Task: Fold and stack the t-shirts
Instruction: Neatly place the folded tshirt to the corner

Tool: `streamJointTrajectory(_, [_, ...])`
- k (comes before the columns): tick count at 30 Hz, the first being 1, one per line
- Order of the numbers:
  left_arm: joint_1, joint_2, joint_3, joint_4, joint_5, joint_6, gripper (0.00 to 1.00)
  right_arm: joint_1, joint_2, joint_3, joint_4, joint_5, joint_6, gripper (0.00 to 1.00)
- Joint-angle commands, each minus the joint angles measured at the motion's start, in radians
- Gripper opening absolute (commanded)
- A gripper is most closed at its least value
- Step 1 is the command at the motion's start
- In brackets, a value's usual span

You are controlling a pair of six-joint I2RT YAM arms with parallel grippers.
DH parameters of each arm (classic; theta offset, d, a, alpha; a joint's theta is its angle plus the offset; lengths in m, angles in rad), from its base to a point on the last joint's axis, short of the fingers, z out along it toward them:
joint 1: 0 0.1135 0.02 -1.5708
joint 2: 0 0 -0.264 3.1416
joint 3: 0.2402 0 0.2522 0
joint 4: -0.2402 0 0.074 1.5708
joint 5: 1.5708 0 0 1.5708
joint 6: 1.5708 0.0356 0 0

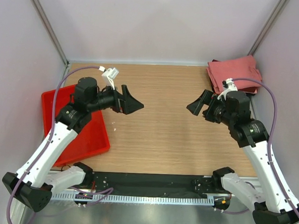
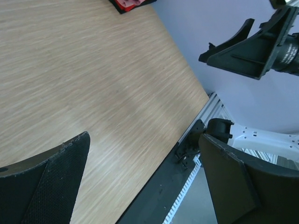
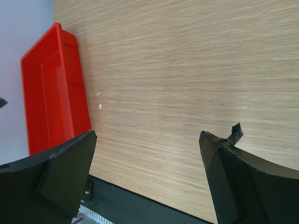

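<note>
A stack of folded t-shirts, salmon-pink to red, lies in the table's far right corner; a corner of it shows at the top edge of the left wrist view. My left gripper hovers over the left-middle of the table, open and empty, pointing right; its wrist view shows bare wood and a black strip between the jaws. My right gripper hovers just in front of the stack, open and empty, pointing left, and its wrist view shows the same. No shirt lies between the grippers.
A red plastic tray sits at the table's left edge, seen also in the right wrist view, with nothing visible inside. Grey walls close off the back and sides. A black strip runs along the near edge between the arm bases.
</note>
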Motion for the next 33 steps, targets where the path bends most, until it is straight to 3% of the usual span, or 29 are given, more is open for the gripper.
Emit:
streamJointTrajectory(1, [-0.005, -0.042, -0.023, 0.039, -0.026, -0.016, 1.0, 0.001, -0.04, 0.031, 0.029, -0.023, 0.051, 1.0])
streamJointTrajectory(33, [-0.005, -0.071, -0.029, 0.047, 0.002, -0.019, 1.0, 0.003, -0.075, 0.026, 0.012, 0.073, 0.085, 1.0])
